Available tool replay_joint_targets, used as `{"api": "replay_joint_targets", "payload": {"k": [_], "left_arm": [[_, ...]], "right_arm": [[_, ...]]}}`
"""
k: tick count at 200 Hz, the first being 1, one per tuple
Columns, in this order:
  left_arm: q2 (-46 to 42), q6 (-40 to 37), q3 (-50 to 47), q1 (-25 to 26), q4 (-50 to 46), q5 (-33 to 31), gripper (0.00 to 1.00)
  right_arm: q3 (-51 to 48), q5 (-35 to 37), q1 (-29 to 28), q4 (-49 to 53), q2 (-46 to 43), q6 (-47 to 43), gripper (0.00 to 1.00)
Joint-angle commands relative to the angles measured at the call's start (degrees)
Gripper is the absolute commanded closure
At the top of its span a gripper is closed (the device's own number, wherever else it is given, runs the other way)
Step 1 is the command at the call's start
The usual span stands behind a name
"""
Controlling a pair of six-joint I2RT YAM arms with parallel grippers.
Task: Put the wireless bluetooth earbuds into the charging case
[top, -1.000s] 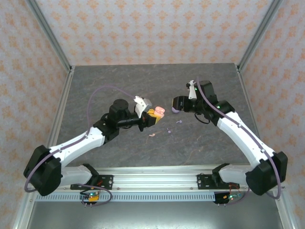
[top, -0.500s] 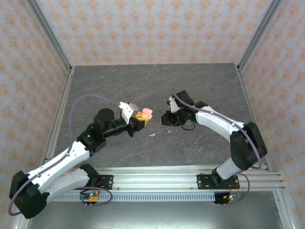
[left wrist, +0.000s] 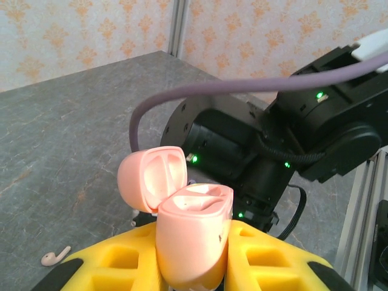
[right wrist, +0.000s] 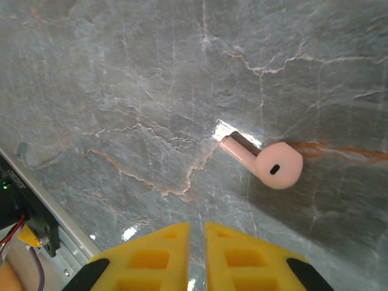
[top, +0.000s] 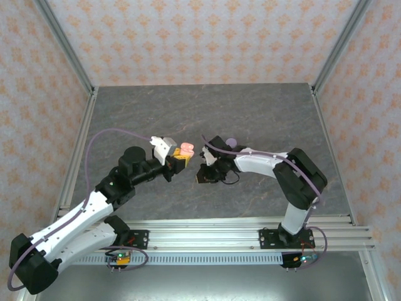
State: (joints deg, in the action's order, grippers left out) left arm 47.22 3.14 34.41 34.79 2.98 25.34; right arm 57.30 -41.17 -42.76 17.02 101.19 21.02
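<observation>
My left gripper (top: pixel 177 159) is shut on the salmon-pink charging case (top: pixel 186 150), held above the table with its lid tipped open. In the left wrist view the case (left wrist: pixel 193 218) stands between the yellow pads (left wrist: pixel 115 262), and both of its wells look empty. A pink earbud (left wrist: pixel 54 256) lies on the table below it to the left. My right gripper (top: pixel 203 175) hangs low over the table just right of the case. Its yellow fingers (right wrist: pixel 242 251) are nearly together with nothing between them. A pink earbud (right wrist: pixel 267 160) lies on the stone just beyond their tips.
A lavender round thing (top: pixel 230 143) peeks out behind the right forearm. The right arm's black wrist (left wrist: pixel 254 139) and its purple cable (left wrist: pixel 242 91) stand close behind the held case. Metal frame posts and patterned walls border the grey stone table (top: pixel 263 113).
The right arm swung left and down to the spot in front of the case, and its jaws closed from half open. The left gripper drew the case slightly left.
</observation>
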Motion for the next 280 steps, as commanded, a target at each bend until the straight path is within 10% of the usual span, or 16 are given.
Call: {"api": "replay_joint_targets", "payload": {"k": [1, 280], "left_arm": [[-1.07, 0.42, -0.49, 0.19, -0.45, -1.39, 0.76], [-1.82, 0.38, -0.58, 0.2, -1.34, -2.75, 0.76]], "right_arm": [[0.28, 0.64, -0.3, -2.39, 1.33, 1.74, 0.86], [13.01, 17.19, -0.3, 10.17, 8.74, -2.75, 0.89]]}}
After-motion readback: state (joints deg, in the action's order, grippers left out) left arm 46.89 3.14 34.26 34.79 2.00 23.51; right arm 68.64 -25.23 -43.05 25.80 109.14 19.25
